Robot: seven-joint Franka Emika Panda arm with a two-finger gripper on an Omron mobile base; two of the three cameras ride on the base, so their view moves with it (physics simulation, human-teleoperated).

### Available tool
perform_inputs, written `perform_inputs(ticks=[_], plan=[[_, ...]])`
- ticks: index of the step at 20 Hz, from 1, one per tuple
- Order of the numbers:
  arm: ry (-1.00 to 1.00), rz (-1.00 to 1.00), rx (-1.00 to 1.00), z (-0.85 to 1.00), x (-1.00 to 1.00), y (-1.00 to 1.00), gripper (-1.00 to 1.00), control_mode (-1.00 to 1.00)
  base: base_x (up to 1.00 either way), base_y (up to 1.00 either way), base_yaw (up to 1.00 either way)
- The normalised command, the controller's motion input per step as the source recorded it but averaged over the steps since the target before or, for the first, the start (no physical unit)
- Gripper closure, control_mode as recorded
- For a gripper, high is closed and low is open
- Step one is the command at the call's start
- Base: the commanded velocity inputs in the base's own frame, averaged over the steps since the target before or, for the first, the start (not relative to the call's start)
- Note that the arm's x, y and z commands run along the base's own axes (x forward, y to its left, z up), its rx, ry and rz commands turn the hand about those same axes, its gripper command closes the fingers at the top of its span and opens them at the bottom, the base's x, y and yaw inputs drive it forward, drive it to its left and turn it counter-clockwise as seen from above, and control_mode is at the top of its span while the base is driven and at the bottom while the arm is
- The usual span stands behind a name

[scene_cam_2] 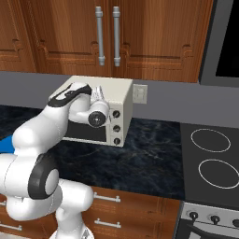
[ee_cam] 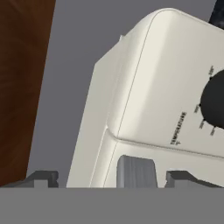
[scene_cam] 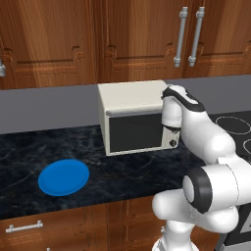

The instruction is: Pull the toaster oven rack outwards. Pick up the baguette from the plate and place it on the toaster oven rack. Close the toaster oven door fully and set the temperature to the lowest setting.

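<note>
Gripper [ee_cam: 112, 177], jaws spread, empty: toaster oven [ee_cam: 148, 87] temperature knob [ee_cam: 215, 101] just ahead, off to its right.

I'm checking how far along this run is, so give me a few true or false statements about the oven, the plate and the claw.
1. The toaster oven door is shut. True.
2. The baguette lies on the plate. False: the blue plate is bare.
3. The claw is at the toaster oven, near its upper right corner. True.
4. The claw is clamped on a knob. False: its jaws stand open, gripping nothing.
5. The plate sits right of the oven. False: it sits left.
</note>
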Motion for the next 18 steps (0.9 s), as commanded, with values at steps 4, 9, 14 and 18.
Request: perform_inputs(ticks=[4, 9, 14, 18], plan=[[0.15, -0.01, 0.0, 0.0, -0.22, 0.0, -1.0, -1.0, 0.0, 0.0, 0.0], [0.13, 0.0, 0.0, 0.0, -0.35, 0.0, -1.0, -1.0, 0.0, 0.0, 0.0], [0.03, 0.0, 0.0, 0.22, -0.53, -0.07, -1.0, -1.0, 0.0, 0.0, 0.0], [0.01, 0.0, 0.0, 0.48, -0.36, -0.3, -1.0, -1.0, 0.0, 0.0, 0.0]])
